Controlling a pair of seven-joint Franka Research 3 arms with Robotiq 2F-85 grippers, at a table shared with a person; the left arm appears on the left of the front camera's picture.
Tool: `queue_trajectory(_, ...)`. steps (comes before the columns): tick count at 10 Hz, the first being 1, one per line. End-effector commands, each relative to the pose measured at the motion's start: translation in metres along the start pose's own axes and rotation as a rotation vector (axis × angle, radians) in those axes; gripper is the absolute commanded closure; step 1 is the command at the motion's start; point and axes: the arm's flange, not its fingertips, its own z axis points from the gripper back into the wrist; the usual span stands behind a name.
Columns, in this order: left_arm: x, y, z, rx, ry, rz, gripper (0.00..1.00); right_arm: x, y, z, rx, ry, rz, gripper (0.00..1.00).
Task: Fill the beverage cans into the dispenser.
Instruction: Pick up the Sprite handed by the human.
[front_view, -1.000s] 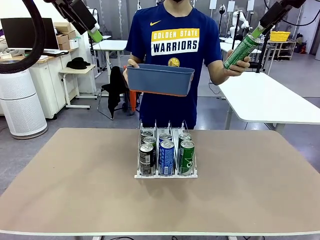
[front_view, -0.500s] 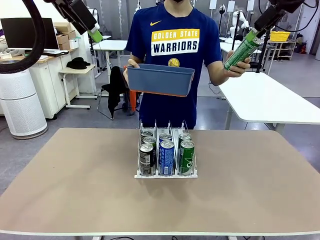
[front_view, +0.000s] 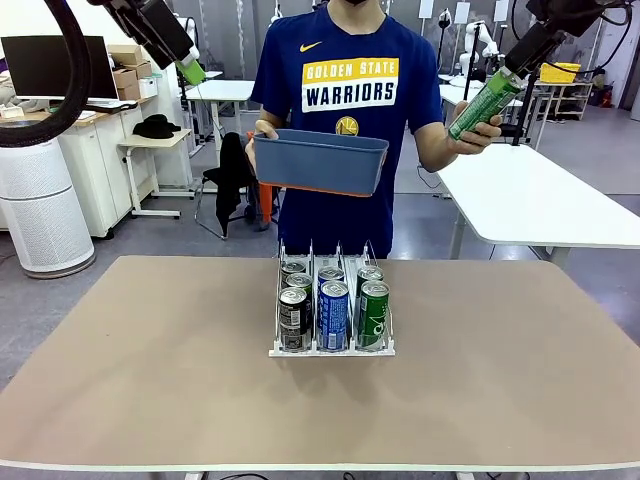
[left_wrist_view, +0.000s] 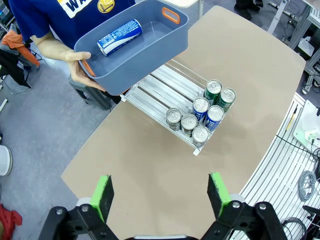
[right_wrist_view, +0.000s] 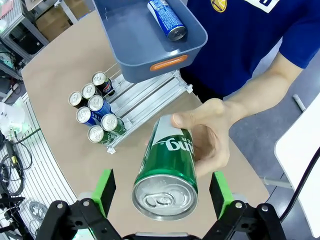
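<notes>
Aluminium cans, seven, sit in the rack; beyond it a green can and a blue can await you, left gripper and right gripper spread empty.

- Rack: far end hidden under the bin in both wrist views.
- Back cans: screened by the front row in the front view; labels too small to read.
- Bin: its wall hides the contents in the front view. It is cut by the top edge of the right wrist view, together with the blue can inside.
- Green can: print partly covered by the person's hand.
- Table: near corners cut off at the front view's side edges.
</notes>
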Motion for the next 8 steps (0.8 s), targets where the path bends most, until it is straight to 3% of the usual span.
queue_trajectory(1, -0.0012, 0.0001, 0.0002, -0.004, 0.005, 0.006, 0.0, -0.0104, -0.0002, -0.006, 0.019, 0.006, 0.015, 0.0)
queue_trajectory(8, -0.0012, 0.0001, 0.0002, -0.004, 0.005, 0.006, 0.0, -0.0064, -0.0021, -0.0108, 0.018, 0.018, -0.011, 0.0)
